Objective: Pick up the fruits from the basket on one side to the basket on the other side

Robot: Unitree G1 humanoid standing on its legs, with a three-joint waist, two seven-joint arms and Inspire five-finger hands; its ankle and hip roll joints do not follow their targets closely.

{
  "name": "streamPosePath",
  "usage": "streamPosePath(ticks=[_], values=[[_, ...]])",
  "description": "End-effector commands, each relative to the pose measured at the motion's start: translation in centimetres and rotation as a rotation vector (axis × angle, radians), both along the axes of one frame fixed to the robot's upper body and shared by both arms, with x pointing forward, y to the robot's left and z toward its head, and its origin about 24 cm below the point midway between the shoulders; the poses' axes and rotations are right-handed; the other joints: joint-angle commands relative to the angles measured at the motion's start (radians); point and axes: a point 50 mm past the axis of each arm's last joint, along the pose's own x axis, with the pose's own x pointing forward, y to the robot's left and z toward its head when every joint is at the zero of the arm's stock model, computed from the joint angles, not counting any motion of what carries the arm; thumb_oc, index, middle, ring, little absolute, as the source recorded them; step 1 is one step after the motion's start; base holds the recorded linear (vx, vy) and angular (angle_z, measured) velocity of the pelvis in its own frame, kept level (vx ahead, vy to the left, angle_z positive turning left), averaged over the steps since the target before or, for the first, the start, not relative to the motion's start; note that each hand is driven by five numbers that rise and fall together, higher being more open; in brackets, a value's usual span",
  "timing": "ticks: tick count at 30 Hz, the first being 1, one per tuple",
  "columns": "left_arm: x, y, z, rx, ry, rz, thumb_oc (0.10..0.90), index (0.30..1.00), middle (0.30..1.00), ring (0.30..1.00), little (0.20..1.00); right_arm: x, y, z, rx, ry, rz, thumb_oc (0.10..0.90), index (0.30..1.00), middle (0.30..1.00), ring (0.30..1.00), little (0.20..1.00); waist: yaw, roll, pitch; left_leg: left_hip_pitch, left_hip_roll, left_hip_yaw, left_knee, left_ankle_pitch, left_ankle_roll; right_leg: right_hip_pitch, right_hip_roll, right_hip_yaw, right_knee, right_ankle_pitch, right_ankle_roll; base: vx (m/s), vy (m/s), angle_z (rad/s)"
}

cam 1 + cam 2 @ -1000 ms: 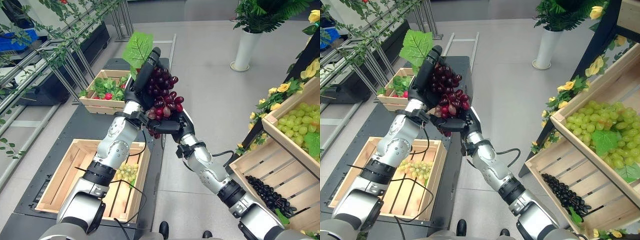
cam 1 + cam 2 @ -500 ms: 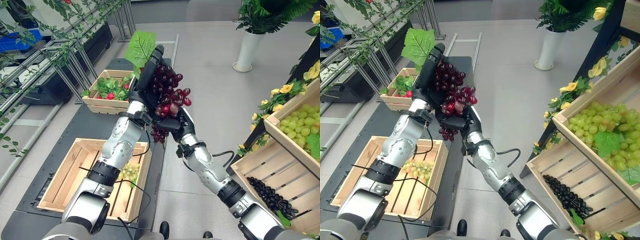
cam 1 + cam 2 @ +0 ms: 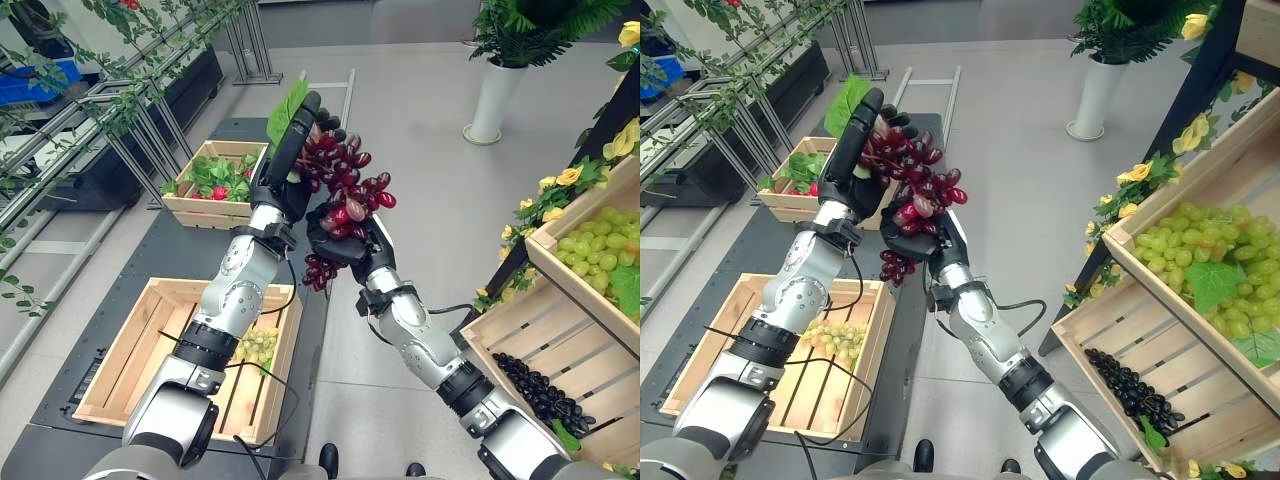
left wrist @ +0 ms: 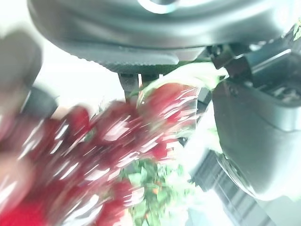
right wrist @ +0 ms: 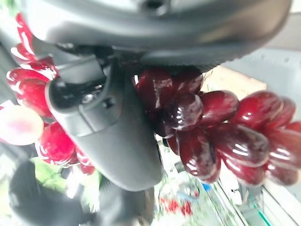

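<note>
Glossy red grape bunch (image 3: 345, 195) sits clasped in right robot hand (image 3: 345, 240); left robot hand (image 3: 290, 150), seemingly straight-fingered, touches it.

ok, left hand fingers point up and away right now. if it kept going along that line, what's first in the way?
Nothing obvious. The left hand lies straight alongside the red grape bunch, with the right hand beneath. Past its fingertips only the bunch's green leaf, a white metal frame and distant floor show. Depth unclear.

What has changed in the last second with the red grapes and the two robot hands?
The red grape bunch has tipped toward the robot's right, and its leaf has turned edge-on behind the left robot hand. The right robot hand still grips it from below. Both wooden crates on the cart stayed put.
</note>
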Motion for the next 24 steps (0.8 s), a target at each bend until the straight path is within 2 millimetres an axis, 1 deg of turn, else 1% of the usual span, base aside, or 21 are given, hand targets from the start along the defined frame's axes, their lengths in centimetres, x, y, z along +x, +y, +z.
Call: streamPosePath(ticks=[1, 2, 3, 4, 5, 6, 7, 8, 9, 10, 11, 12, 13, 15, 17, 19, 20, 21, 22, 23, 24], values=[[0.9, 4.5, 2.8, -0.005, -0.151, 0.176, 0.800, 0.900, 0.900, 0.900, 0.900, 0.2, -1.9, 3.7, 0.122, -0.238, -0.130, 0.400, 0.300, 0.300, 0.300, 0.300, -0.002, 0.001, -0.130, 0.021, -0.076, -0.012, 0.001, -0.119, 0.011, -0.018, 0.039, -0.011, 0.002, -0.018, -0.059, 0.01, 0.007, -0.03], [0.8, 5.2, 2.4, -0.006, -0.138, 0.190, 0.800, 0.900, 0.900, 0.900, 0.900, 0.1, -2.6, 3.0, 0.112, -0.225, -0.148, 0.400, 0.300, 0.300, 0.300, 0.300, -0.005, 0.002, -0.128, 0.022, -0.075, -0.009, 0.001, -0.120, 0.011, -0.018, 0.039, -0.010, 0.002, -0.018, -0.058, 0.01, 0.014, -0.05], [0.7, 6.4, 1.5, -0.001, -0.113, 0.219, 0.800, 0.900, 0.900, 0.900, 0.900, -0.1, -3.7, 2.1, 0.095, -0.207, -0.177, 0.400, 0.300, 0.300, 0.300, 0.300, -0.012, 0.004, -0.125, 0.023, -0.074, -0.003, 0.001, -0.122, 0.011, -0.019, 0.039, -0.007, 0.002, -0.018, -0.057, 0.01, 0.011, -0.06], [0.7, 6.4, 1.5, -0.002, -0.112, 0.219, 0.800, 0.900, 0.900, 0.900, 0.900, -0.1, -3.8, 2.0, 0.095, -0.207, -0.176, 0.400, 0.300, 0.300, 0.300, 0.300, -0.012, 0.004, -0.126, 0.023, -0.074, -0.002, 0.001, -0.122, 0.011, -0.019, 0.039, -0.006, 0.002, -0.018, -0.057, 0.00, 0.014, -0.09], [0.5, 7.2, 0.7, -0.004, -0.092, 0.234, 0.800, 0.900, 0.900, 0.900, 0.900, -0.3, -4.6, 1.4, 0.079, -0.193, -0.192, 0.400, 0.300, 0.300, 0.300, 0.300, -0.017, 0.006, -0.123, 0.024, -0.074, 0.001, 0.001, -0.123, 0.011, -0.020, 0.040, -0.004, 0.002, -0.018, -0.056, 0.00, 0.023, -0.10], [0.2, 8.6, -0.9, 0.000, -0.046, 0.260, 0.800, 0.900, 0.900, 0.900, 0.900, -0.6, -6.1, 0.2, 0.043, -0.168, -0.219, 0.400, 0.300, 0.300, 0.300, 0.300, -0.028, 0.010, -0.116, 0.027, -0.073, 0.007, 0.001, -0.125, 0.011, -0.020, 0.040, 0.001, 0.002, -0.017, -0.055, 0.01, 0.025, -0.08], [0.2, 8.8, -1.2, -0.001, -0.035, 0.264, 0.800, 0.900, 0.900, 0.900, 0.900, -0.7, -6.3, 0.0, 0.036, -0.163, -0.225, 0.400, 0.300, 0.300, 0.300, 0.300, -0.029, 0.010, -0.116, 0.027, -0.073, 0.008, 0.001, -0.125, 0.011, -0.020, 0.040, 0.001, 0.002, -0.017, -0.054, 0.01, 0.029, -0.07], [-0.1, 9.5, -2.2, 0.004, -0.006, 0.278, 0.800, 0.900, 0.900, 0.900, 0.900, -0.9, -7.2, -0.6, 0.016, -0.147, -0.245, 0.400, 0.300, 0.300, 0.300, 0.300, -0.034, 0.012, -0.112, 0.029, -0.073, 0.011, 0.001, -0.126, 0.010, -0.019, 0.040, 0.004, 0.002, -0.017, -0.053, 0.02, 0.028, -0.07], [-0.8, 10.6, -3.8, 0.008, 0.037, 0.309, 0.800, 0.900, 0.900, 0.900, 0.900, -1.5, -8.7, -1.7, -0.018, -0.121, -0.276, 0.400, 0.300, 0.300, 0.300, 0.300, -0.042, 0.013, -0.109, 0.032, -0.074, 0.016, 0.001, -0.128, 0.011, -0.018, 0.039, 0.008, 0.002, -0.017, -0.051, 0.02, 0.025, -0.09], [-0.8, 10.6, -3.9, 0.007, 0.038, 0.309, 0.800, 0.900, 0.900, 0.900, 0.900, -1.5, -8.7, -1.7, -0.018, -0.120, -0.276, 0.400, 0.300, 0.300, 0.300, 0.300, -0.042, 0.014, -0.109, 0.032, -0.074, 0.016, 0.001, -0.128, 0.011, -0.018, 0.039, 0.008, 0.002, -0.017, -0.051, 0.02, 0.024, -0.09], [-1.2, 11.2, -4.8, 0.002, 0.062, 0.326, 0.800, 0.900, 0.900, 0.900, 0.900, -1.8, -9.6, -2.3, -0.045, -0.105, -0.299, 0.400, 0.300, 0.300, 0.300, 0.300, -0.046, 0.014, -0.108, 0.033, -0.074, 0.018, 0.001, -0.129, 0.011, -0.018, 0.039, 0.011, 0.002, -0.017, -0.050, 0.02, 0.020, -0.06], [-2.0, 12.1, -6.1, -0.020, 0.090, 0.348, 0.800, 0.900, 0.900, 0.900, 0.900, -2.5, -11.4, -3.3, -0.102, -0.085, -0.338, 0.400, 0.300, 0.300, 0.300, 0.300, -0.055, 0.013, -0.104, 0.035, -0.074, 0.024, 0.001, -0.132, 0.012, -0.018, 0.039, 0.014, 0.002, -0.018, -0.049, 0.02, 0.021, -0.04], [-2.0, 12.2, -6.3, -0.023, 0.093, 0.350, 0.800, 0.900, 0.900, 0.900, 0.900, -2.5, -11.6, -3.3, -0.106, -0.082, -0.341, 0.400, 0.300, 0.300, 0.300, 0.300, -0.055, 0.013, -0.104, 0.036, -0.074, 0.025, 0.001, -0.132, 0.012, -0.017, 0.039, 0.014, 0.002, -0.018, -0.049, 0.02, 0.018, -0.04], [-2.5, 12.6, -7.1, -0.040, 0.112, 0.370, 0.800, 0.900, 0.900, 0.900, 0.900, -2.9, -12.7, -4.1, -0.131, -0.055, -0.366, 0.400, 0.300, 0.300, 0.300, 0.300, -0.061, 0.013, -0.100, 0.039, -0.074, 0.028, 0.001, -0.134, 0.012, -0.017, 0.040, 0.017, 0.002, -0.018, -0.049, 0.02, 0.014, -0.15], [-3.3, 12.6, -8.6, -0.061, 0.140, 0.389, 0.800, 0.900, 0.900, 0.900, 0.900, -3.6, -14.5, -5.4, -0.226, -0.018, -0.412, 0.400, 0.300, 0.300, 0.300, 0.300, -0.069, 0.009, -0.094, 0.043, -0.073, 0.034, 0.001, -0.137, 0.012, -0.015, 0.041, 0.022, 0.002, -0.018, -0.049, 0.03, 0.013, -0.16], [-3.9, 12.2, -10.0, -0.097, 0.159, 0.381, 0.800, 0.900, 0.900, 0.900, 0.900, -4.1, -15.5, -5.9, -0.284, 0.001, -0.429, 0.400, 0.300, 0.300, 0.300, 0.300, -0.071, 0.006, -0.089, 0.045, -0.072, 0.037, 0.001, -0.138, 0.013, -0.013, 0.042, 0.024, 0.002, -0.018, -0.050, 0.02, -0.001, -0.07], [-4.4, 11.7, -11.0, -0.115, 0.181, 0.379, 0.800, 0.900, 0.900, 0.900, 0.900, -4.3, -16.0, -6.4, -0.308, 0.019, -0.441, 0.400, 0.300, 0.300, 0.300, 0.300, -0.073, 0.003, -0.085, 0.047, -0.072, 0.038, 0.001, -0.139, 0.013, -0.012, 0.043, 0.024, 0.002, -0.018, -0.050, 0.02, -0.004, -0.07], [-4.4, 11.7, -11.0, -0.115, 0.182, 0.379, 0.800, 0.900, 0.900, 0.900, 0.900, -4.4, -16.0, -6.4, -0.309, 0.019, -0.441, 0.400, 0.300, 0.300, 0.300, 0.300, -0.073, 0.003, -0.085, 0.047, -0.072, 0.038, 0.001, -0.139, 0.013, -0.011, 0.043, 0.024, 0.002, -0.018, -0.050, 0.02, -0.005, -0.07], [-4.7, 11.4, -11.5, -0.125, 0.196, 0.381, 0.800, 0.900, 0.900, 0.900, 0.900, -4.5, -16.2, -6.6, -0.313, 0.029, -0.446, 0.400, 0.300, 0.300, 0.300, 0.300, -0.073, 0.001, -0.083, 0.048, -0.071, 0.038, 0.001, -0.140, 0.014, -0.011, 0.043, 0.025, 0.002, -0.018, -0.050, 0.02, -0.014, -0.04], [-5.6, 10.7, -13.2, -0.155, 0.242, 0.387, 0.800, 0.900, 0.900, 0.900, 0.900, -4.9, -16.9, -7.2, -0.320, 0.070, -0.466, 0.400, 0.300, 0.300, 0.300, 0.300, -0.075, -0.006, -0.074, 0.051, -0.070, 0.040, 0.001, -0.140, 0.015, -0.009, 0.045, 0.028, 0.002, -0.017, -0.051, 0.03, -0.017, -0.05], [-5.8, 10.5, -13.5, -0.157, 0.249, 0.387, 0.800, 0.900, 0.900, 0.900, 0.900, -5.0, -17.1, -7.4, -0.321, 0.078, -0.470, 0.400, 0.300, 0.300, 0.300, 0.300, -0.074, -0.007, -0.073, 0.051, -0.070, 0.041, 0.001, -0.141, 0.015, -0.009, 0.045, 0.028, 0.002, -0.017, -0.051, 0.02, -0.022, -0.06]])
